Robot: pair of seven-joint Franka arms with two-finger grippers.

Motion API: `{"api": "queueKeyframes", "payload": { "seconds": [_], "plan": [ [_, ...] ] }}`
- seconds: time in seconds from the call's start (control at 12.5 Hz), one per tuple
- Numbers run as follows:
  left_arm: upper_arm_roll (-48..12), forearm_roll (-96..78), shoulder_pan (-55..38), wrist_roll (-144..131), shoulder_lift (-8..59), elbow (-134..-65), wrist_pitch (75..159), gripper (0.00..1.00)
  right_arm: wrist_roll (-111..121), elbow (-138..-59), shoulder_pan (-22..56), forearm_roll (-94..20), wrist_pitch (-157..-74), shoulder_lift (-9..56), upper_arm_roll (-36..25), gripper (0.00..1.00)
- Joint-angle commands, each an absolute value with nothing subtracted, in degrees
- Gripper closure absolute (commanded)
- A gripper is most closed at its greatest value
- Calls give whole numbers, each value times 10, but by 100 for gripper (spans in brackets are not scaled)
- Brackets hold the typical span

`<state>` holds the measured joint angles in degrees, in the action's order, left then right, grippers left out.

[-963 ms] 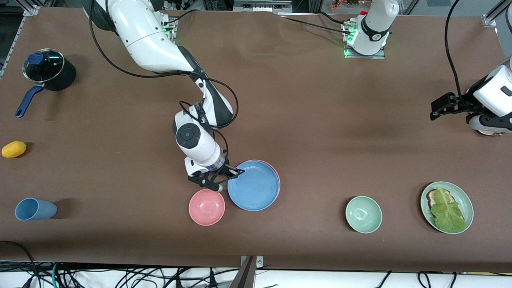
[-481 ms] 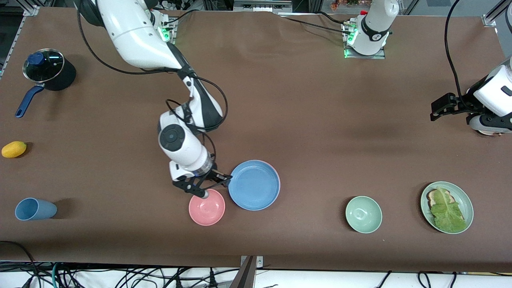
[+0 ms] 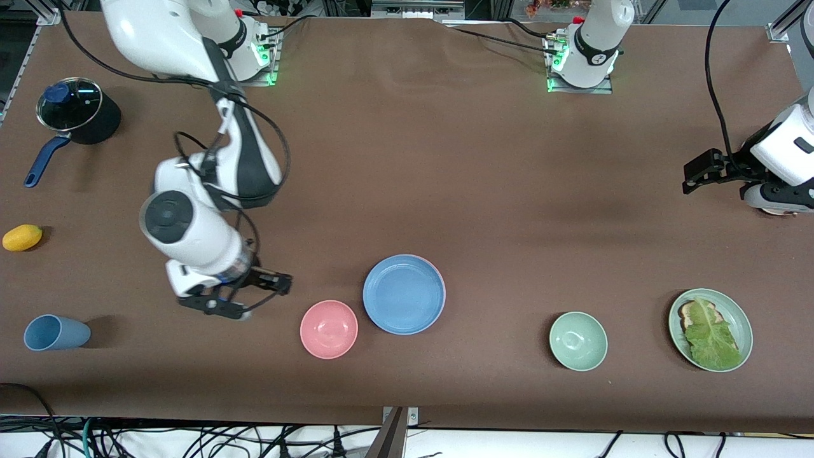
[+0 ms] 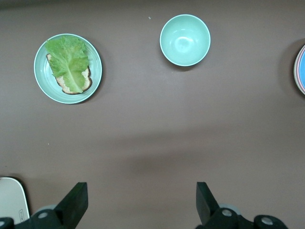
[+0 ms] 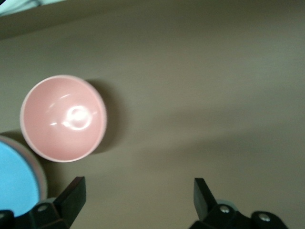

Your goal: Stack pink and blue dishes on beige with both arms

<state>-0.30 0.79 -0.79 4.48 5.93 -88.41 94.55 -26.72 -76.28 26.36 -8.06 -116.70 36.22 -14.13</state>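
Note:
The sky-blue plate point(image 3: 404, 294) lies on the pink plate, of which only a thin rim point(image 3: 443, 291) shows. This stack also appears in the right wrist view as a blue plate edge point(image 5: 16, 186) and in the left wrist view point(image 4: 301, 67). My right gripper point(image 3: 264, 298) point(image 5: 138, 195) hangs open and empty over bare table, beside the pink bowl point(image 3: 329, 329) point(image 5: 63, 118). The beige plate point(image 3: 777, 212) point(image 4: 9, 202) is mostly hidden under the left arm. My left gripper point(image 3: 688, 179) point(image 4: 140, 200) waits open beside it.
A pale green bowl point(image 3: 578, 341) point(image 4: 185, 39) and a pale green plate with lettuce point(image 3: 710, 329) point(image 4: 68, 68) sit toward the left arm's end. A blue cup point(image 3: 54, 333), a yellow fruit point(image 3: 22, 237) and a lidded pot point(image 3: 77, 117) lie toward the right arm's end.
My right gripper let go of the blue plate's rim and moved away toward the right arm's end of the table. The blue plate settled flat on the pink one. The left arm stayed put.

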Motion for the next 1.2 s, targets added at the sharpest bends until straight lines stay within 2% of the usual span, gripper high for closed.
{"api": "queueKeyframes", "payload": {
  "seconds": [0.0,0.24,0.48,0.64,0.88,1.12],
  "plan": [
    [-2,-4,-11,54,69,-869,947,0,-256,-795,265,-95,-1065,270,-156,0],
    [-2,-4,-9,54,69,-867,947,0,-139,-800,265,-91,-951,205,-209,0],
    [-2,-4,-9,54,69,-867,947,0,-102,-840,229,-84,-928,154,-209,0],
    [-2,-4,-9,54,69,-868,947,0,-96,-884,188,-50,-933,107,-167,0],
    [-1,-4,-8,54,69,-866,947,0,-99,-976,86,-12,-963,21,-54,0],
    [-2,-2,-10,54,69,-867,947,0,-96,-985,37,-12,-967,11,-8,0]
  ]
}}
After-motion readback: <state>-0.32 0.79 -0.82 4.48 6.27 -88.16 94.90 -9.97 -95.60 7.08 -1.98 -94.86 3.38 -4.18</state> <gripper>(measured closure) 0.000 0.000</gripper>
